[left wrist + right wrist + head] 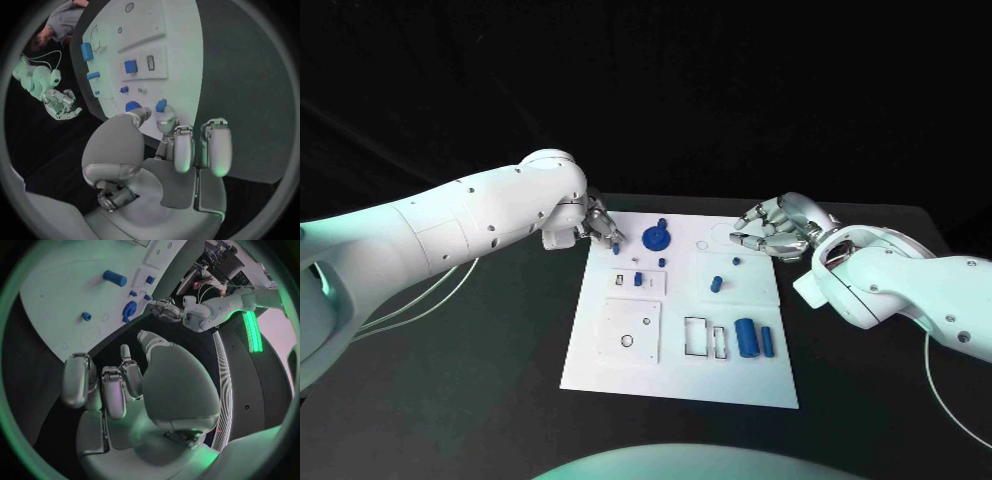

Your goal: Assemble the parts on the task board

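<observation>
The white task board [678, 385] lies in the middle of the table. On its far end lie a round blue disc [658, 237] and a small blue peg [617, 251]. Two blue cylinders [756, 339] lie at its near right. My left hand [596, 228] hovers at the board's far left corner, fingertips pointing down just beside the peg [161, 105]; thumb and finger stand a little apart with nothing between them. In the left wrist view the disc [132, 106] is half hidden behind the thumb. My right hand [776, 228] hangs at the far right corner, fingers curled in, holding nothing.
More small blue parts [717, 283] sit mid-board beside rectangular slots [705, 337] and a square plate [632, 328]. Black table [473, 380] surrounds the board on all sides. The right wrist view shows the left hand [164, 309] across the board.
</observation>
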Available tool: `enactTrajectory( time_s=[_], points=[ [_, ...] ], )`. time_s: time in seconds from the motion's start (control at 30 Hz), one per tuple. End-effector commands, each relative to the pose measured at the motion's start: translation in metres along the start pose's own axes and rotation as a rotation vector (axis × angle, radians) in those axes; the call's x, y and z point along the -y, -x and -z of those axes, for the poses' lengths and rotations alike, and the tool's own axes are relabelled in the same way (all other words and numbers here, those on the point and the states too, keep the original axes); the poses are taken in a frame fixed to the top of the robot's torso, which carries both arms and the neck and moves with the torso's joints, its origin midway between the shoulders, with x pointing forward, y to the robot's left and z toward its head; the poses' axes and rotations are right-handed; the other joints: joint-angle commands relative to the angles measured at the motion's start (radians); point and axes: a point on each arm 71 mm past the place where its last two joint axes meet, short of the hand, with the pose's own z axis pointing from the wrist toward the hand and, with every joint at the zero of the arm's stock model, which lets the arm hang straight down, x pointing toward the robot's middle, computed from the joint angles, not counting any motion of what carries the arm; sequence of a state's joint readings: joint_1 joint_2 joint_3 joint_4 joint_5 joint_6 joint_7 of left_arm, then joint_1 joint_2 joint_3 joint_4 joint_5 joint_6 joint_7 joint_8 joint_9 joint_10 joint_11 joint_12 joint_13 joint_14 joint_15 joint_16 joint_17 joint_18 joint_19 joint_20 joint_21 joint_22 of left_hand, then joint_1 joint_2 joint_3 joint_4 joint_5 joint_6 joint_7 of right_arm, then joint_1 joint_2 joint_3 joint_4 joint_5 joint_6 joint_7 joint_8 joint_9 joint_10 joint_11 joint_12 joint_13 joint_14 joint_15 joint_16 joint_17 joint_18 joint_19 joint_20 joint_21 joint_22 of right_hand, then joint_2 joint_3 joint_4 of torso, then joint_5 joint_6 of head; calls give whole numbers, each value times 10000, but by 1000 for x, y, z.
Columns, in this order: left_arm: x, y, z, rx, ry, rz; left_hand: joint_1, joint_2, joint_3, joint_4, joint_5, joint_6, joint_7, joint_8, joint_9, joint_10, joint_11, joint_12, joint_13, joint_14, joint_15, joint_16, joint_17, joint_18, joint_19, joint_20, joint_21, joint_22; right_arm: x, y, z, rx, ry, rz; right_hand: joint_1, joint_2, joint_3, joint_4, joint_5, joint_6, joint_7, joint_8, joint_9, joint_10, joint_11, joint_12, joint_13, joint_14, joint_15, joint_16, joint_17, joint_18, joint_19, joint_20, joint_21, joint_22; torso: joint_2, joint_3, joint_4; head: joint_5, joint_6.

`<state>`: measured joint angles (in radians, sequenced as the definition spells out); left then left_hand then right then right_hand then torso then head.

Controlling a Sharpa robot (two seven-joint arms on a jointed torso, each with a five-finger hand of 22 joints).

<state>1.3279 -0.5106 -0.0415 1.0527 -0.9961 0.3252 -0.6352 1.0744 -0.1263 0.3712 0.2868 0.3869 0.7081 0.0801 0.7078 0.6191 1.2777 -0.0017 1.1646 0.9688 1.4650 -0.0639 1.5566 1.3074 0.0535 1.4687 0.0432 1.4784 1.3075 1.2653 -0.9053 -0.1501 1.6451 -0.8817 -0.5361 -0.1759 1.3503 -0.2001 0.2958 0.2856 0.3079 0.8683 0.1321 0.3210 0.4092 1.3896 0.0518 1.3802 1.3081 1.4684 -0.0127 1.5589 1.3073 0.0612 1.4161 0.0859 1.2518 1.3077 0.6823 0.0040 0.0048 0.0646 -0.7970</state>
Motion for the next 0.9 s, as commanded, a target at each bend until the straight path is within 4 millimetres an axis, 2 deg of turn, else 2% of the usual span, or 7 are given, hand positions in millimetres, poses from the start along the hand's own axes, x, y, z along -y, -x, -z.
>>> enactTrajectory(
  time_s=[0.03, 0.07, 0.17, 0.53, 0.63, 0.9],
  points=[
    [3, -2, 0, -153, -176, -32, 183, 56, 67, -45, -195, 104, -27, -44, -35, -20, 0, -7, 21, 1031, 27, 60, 2523, -192, 242, 66, -49, 1575, -1, -2, 0, -125, 72, 91, -104, 2, 61, 0, -7, -87, 1, 69, 10, -37, -12, -39, 200, 916, -65, -41, 2199, 192, -81, 13, -49, 385, 1, 4, -2, -4, -15],
    [3, -2, 0, -153, -179, -31, 283, 87, 110, -35, -477, 112, -28, -50, -70, -28, -1, -7, 12, 1031, 23, 61, 2524, -192, 240, 65, -54, 1576, -1, -2, 0, -127, 72, 92, -104, 2, 61, 0, -7, -87, 1, 69, 10, -37, -12, -39, 200, 916, -65, -41, 2199, 192, -81, 13, -49, 385, 1, 5, -2, -4, -15],
    [3, -2, 0, -168, -188, -40, 430, 141, 202, -40, -726, 159, -42, -27, -106, -28, -10, 6, 17, 1033, 18, 65, 2530, -196, 252, 62, -44, 1596, -1, -2, 0, -131, 70, 92, -104, 5, 80, -5, 7, -96, 1, 76, 26, -34, -13, -36, 203, 915, -67, -43, 2196, 194, -82, 11, -60, 380, -1, 8, 4, -10, -26],
    [3, -2, -1, -258, -173, -93, 759, 190, 393, -128, -969, 223, -82, 49, -138, -44, -41, -5, -17, 1033, -6, 66, 2530, -196, 254, 43, -48, 1607, -1, -2, 0, -139, 64, 93, -103, 7, 87, -6, 18, -96, 0, 79, 31, -40, -14, -43, 194, 915, -68, -44, 2195, 192, -78, 10, -56, 385, -5, 8, 4, -7, -45],
    [2, -2, -1, -250, -142, -80, 861, 203, 520, -104, -1316, 224, -83, 72, -172, -40, -44, 5, -14, 1034, -10, 69, 2534, -199, 260, 36, -46, 1620, -1, -2, 0, -140, 67, 93, -102, 10, 94, -7, 36, -96, -1, 82, 36, -36, -15, -39, 200, 914, -68, -45, 2193, 193, -78, 10, -58, 384, -2, 9, 7, -12, -45],
    [2, -2, -3, -247, -113, -67, 1183, 288, 862, -257, -1438, 245, -128, 149, -193, -34, -74, 17, -14, 1033, -33, 67, 2532, -200, 266, 19, -48, 1634, -1, -2, 0, -140, 77, 92, -102, 13, 104, -8, 62, -96, -2, 87, 43, -32, -16, -34, 205, 913, -69, -46, 2190, 193, -78, 9, -61, 383, 1, 4, -7, -16, -52]
  ],
)
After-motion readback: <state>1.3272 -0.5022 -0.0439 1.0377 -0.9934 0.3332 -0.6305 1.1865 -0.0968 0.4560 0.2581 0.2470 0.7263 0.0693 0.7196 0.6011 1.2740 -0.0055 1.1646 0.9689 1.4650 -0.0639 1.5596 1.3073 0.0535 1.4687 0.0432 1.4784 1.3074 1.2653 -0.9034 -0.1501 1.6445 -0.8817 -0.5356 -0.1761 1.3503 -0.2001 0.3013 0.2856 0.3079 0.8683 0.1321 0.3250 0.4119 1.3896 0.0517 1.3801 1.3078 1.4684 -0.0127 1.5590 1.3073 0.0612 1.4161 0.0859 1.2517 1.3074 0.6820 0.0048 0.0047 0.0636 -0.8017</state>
